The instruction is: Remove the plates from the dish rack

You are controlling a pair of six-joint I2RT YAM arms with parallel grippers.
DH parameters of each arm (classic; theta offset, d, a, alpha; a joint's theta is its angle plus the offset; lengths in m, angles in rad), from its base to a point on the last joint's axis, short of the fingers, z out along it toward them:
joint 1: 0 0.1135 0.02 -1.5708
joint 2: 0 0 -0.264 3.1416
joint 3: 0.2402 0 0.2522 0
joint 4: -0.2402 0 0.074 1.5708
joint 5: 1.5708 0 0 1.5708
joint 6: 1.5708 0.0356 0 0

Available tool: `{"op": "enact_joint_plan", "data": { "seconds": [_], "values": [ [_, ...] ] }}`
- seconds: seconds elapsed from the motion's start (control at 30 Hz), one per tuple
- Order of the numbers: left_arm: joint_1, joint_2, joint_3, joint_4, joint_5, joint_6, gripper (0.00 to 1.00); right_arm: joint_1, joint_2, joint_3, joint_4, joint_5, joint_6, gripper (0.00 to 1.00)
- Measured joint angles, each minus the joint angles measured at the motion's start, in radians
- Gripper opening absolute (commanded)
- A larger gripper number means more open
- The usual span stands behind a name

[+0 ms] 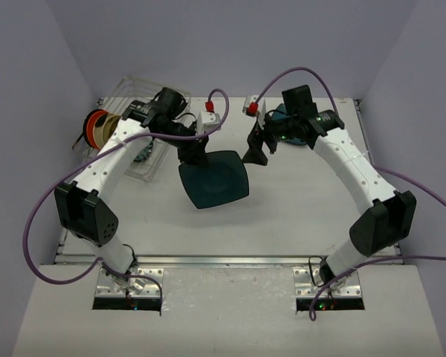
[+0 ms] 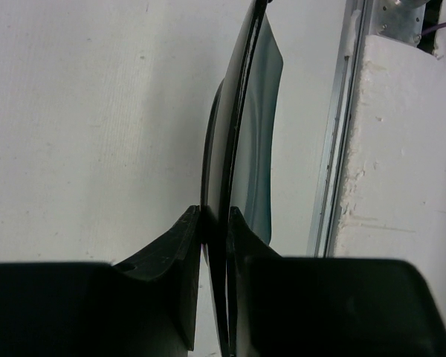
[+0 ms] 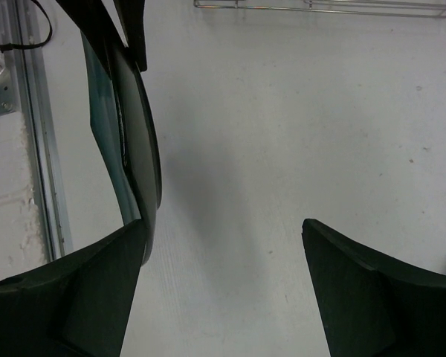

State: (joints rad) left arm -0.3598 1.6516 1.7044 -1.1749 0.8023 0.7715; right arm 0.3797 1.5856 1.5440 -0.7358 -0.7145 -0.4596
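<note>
Dark teal plate (image 1: pixel 215 181) in tight pinch of left gripper (image 2: pixel 214 216)

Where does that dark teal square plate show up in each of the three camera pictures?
Top external: the dark teal plate is in the centre, held by the left gripper.
Left wrist: edge-on up the middle, pinched between the fingers.
Right wrist: edge-on at upper left.
Shared landmark: the metal rail along the table's near edge, at right in the left wrist view and at left in the right wrist view.
</note>
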Motion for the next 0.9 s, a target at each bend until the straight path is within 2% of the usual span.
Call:
{"op": "enact_joint_plan", "data": {
  "seconds": [0.47, 0.57, 0.73, 0.83, 0.9],
  "values": [
    [0.0, 0.004, -0.031, 0.058, 0.017, -0.008, 0.0, 0.062, 0.065, -0.006, -0.061, -0.083, 0.033, 0.74],
    [0.0, 0.004, -0.031, 0.07, 0.02, -0.011, 0.0, 0.07, 0.066, -0.009, -0.085, -0.095, 0.024, 0.68],
    [0.0, 0.005, -0.031, 0.077, 0.032, -0.013, 0.0, 0.071, 0.076, -0.009, -0.1, -0.099, 0.014, 0.5],
    [0.0, 0.005, -0.031, 0.077, 0.038, -0.013, 0.0, 0.071, 0.102, -0.006, -0.118, -0.099, 0.011, 0.45],
    [0.0, 0.005, -0.031, 0.077, 0.04, -0.013, 0.0, 0.074, 0.128, -0.004, -0.133, -0.097, 0.009, 0.36]
  ]
}}
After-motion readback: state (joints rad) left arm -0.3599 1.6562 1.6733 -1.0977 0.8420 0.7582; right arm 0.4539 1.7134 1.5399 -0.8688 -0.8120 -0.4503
